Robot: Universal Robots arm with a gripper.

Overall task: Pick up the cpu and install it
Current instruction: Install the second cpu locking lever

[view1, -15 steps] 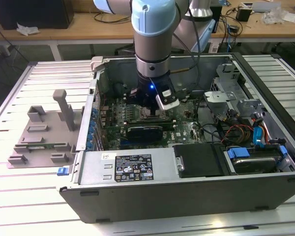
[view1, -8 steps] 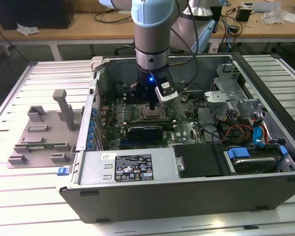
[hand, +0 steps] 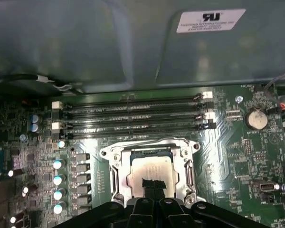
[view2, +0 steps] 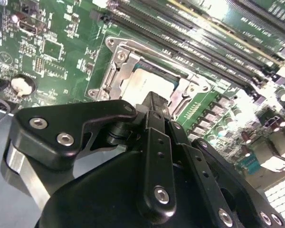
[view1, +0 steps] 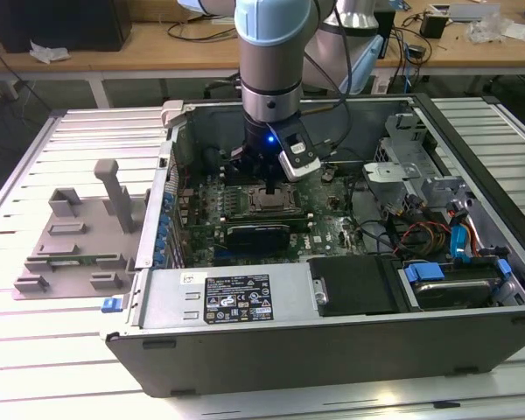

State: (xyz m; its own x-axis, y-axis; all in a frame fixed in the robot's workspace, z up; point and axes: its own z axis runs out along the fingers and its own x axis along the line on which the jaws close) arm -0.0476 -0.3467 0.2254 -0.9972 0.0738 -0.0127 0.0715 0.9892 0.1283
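While hovering at frame centre, the claw [hand: 152,187] is shut on nothing, the cpu [hand: 149,175] already sitting in the socket [hand: 149,173].

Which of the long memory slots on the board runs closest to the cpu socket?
The bottom slot of the parallel stack in the first wrist view: it borders the socket frame holding the cpu, under the end effector.

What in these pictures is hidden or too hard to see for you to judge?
- Near edge of the cpu: in the first wrist view, covered by the tool.
- Whether the cpu sits fully flat in its socket: in the second wrist view the tool blocks part of it.
- In the exterior view, the arm hides the board behind it.
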